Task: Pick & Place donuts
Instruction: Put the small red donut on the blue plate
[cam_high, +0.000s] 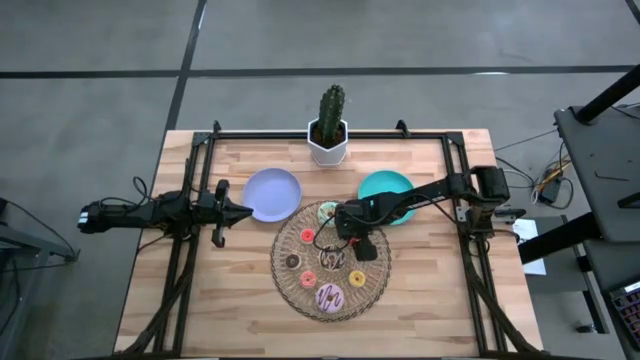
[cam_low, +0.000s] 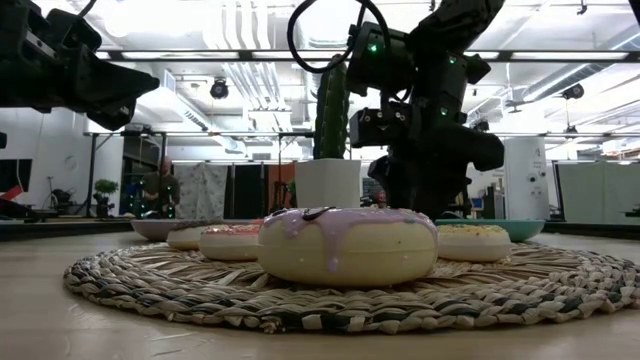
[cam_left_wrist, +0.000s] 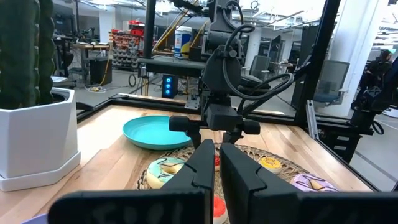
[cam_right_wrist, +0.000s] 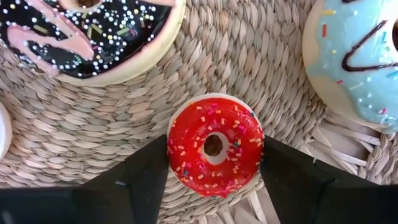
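Observation:
A small red donut (cam_right_wrist: 214, 144) with sprinkles lies flat on the round wicker mat (cam_high: 300, 300); my right gripper (cam_right_wrist: 216, 158) stands over it, pointing steeply down, closing on it. From above, the gripper (cam_high: 343, 230) hides this donut. Around it on the mat lie a light-blue iced donut (cam_right_wrist: 354, 56), a dark brown and pink one (cam_right_wrist: 93, 37), a pink one (cam_high: 330, 297) and several tiny ones. My left gripper (cam_left_wrist: 217, 152) waits shut and level at the table's left (cam_high: 240, 212), holding nothing. My right gripper has the red donut between its two fingers (cam_right_wrist: 140, 180), one against each side of the outer rim (cam_right_wrist: 176, 155). The fingers come from above, slanting down. The donut lies flat with its underside on the wicker mat.
A lavender plate (cam_high: 272, 193) and a teal plate (cam_high: 385, 185) sit beyond the mat. A cactus in a white pot (cam_high: 328, 138) stands at the far edge. A black frame (cam_high: 200, 180) runs along the table's sides.

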